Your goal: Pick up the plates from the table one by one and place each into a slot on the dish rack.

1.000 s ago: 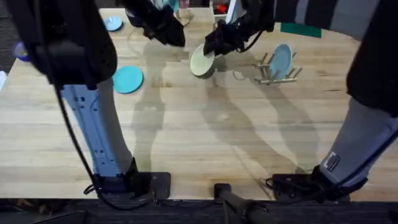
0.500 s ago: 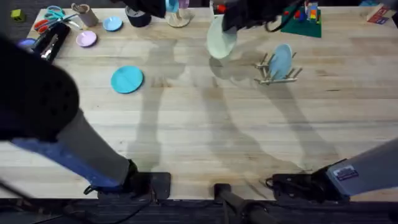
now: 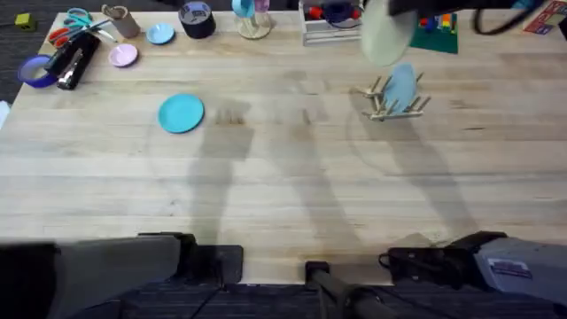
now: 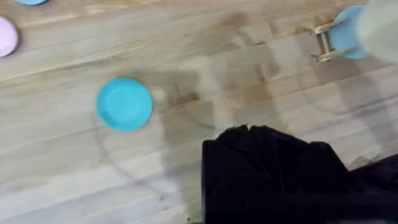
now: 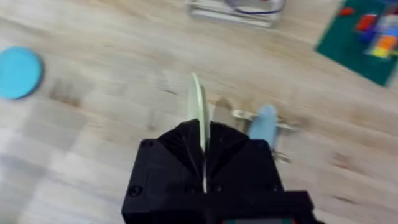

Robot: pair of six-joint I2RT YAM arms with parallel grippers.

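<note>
gripping the cream plate (image 5: 198, 106) edge-on, right pincer (image 5: 203, 163) above the dish rack (image 5: 264, 127).

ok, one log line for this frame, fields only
right gripper: shut on cream plate, held above dish rack | rack: one blue plate slotted | table: turquoise plate waiting

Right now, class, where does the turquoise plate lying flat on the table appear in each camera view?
Overhead: turquoise plate left of centre, flat on the table.
Left wrist: left of centre.
Right wrist: at the left edge.
Shared landmark: the dish rack, holding a pale blue plate.
</note>
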